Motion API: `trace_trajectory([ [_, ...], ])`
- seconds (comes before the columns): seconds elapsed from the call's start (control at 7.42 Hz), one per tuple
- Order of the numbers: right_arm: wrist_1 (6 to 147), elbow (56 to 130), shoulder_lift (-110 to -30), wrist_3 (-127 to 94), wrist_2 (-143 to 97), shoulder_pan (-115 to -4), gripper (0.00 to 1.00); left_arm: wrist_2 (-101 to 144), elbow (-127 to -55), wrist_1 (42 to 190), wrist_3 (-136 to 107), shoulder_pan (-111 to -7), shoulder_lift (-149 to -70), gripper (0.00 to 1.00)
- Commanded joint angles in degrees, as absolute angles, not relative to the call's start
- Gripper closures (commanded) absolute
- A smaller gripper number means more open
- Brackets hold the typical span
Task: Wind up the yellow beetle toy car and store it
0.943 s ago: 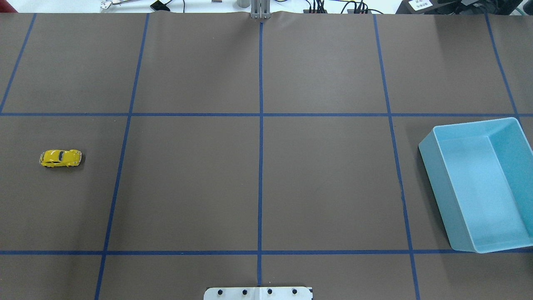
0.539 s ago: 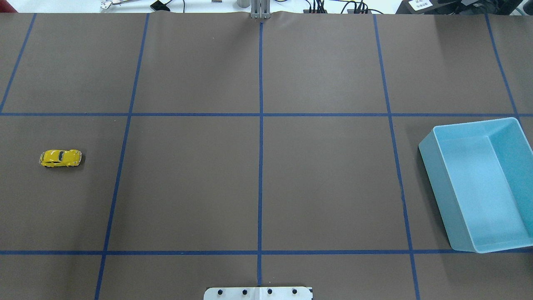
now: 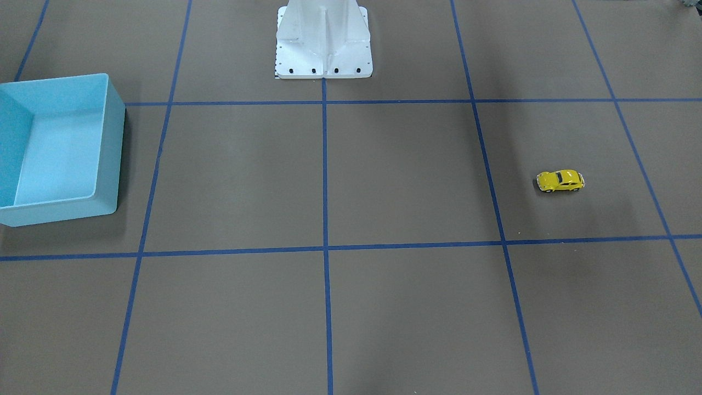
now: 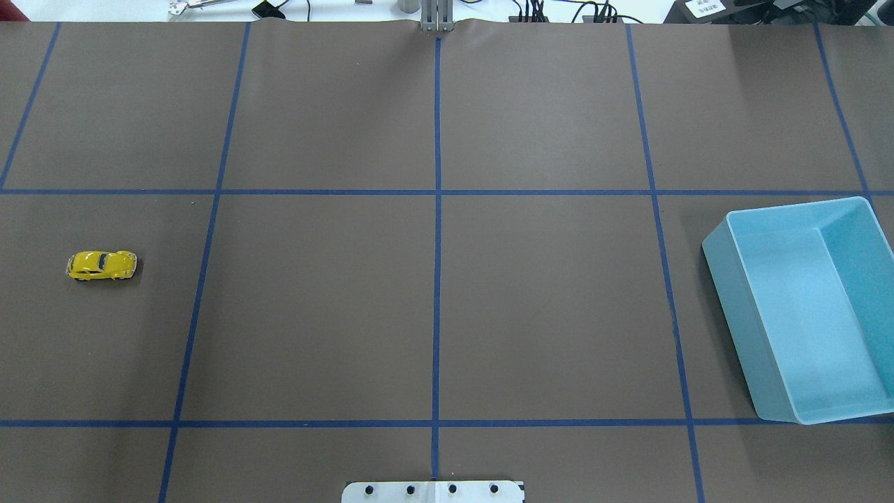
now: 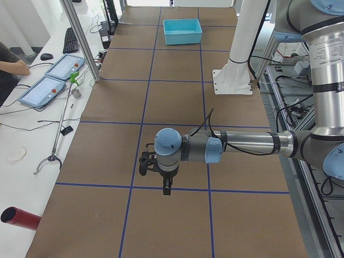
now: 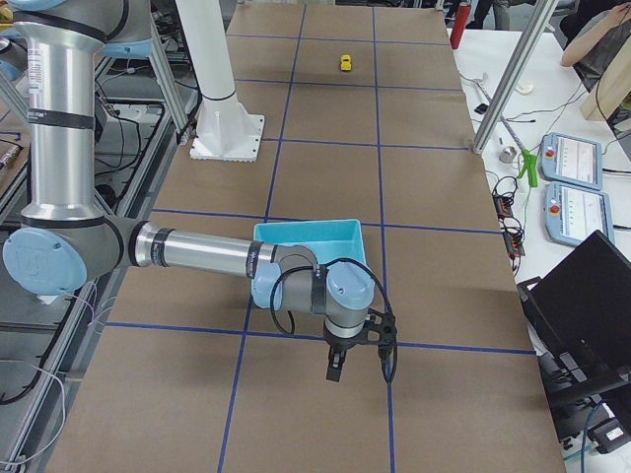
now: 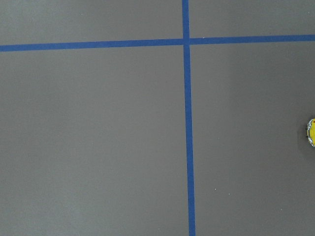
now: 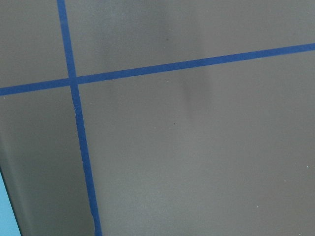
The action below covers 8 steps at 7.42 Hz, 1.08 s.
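The yellow beetle toy car stands on its wheels on the brown mat at the table's left side, also seen in the front-facing view and far off in the right side view. Its edge peeks in at the right border of the left wrist view. My left gripper hangs above the mat, pointing down; it shows only in the left side view, so I cannot tell its state. My right gripper hangs beside the light blue bin; I cannot tell its state either.
The bin holds nothing and sits at the table's right edge. Blue tape lines divide the mat into squares. The white robot base stands at the mat's middle edge. Control tablets and a person's arm lie on the side desk.
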<state>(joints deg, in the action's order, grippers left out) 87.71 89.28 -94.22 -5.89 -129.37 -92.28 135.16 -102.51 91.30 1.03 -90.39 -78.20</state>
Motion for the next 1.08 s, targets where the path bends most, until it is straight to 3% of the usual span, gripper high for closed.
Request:
trace_trajectory([
  [0.0,87.80,89.30,-94.22,-5.89,-129.37,-92.29,0.00,135.26,-102.56,91.93,1.23,-90.09,-78.92,0.00],
  [0.94,87.72,89.30,-94.22,-5.89,-129.37,-92.29,0.00,144.15,-101.52,91.50,8.11,-88.59,-82.09,0.00],
])
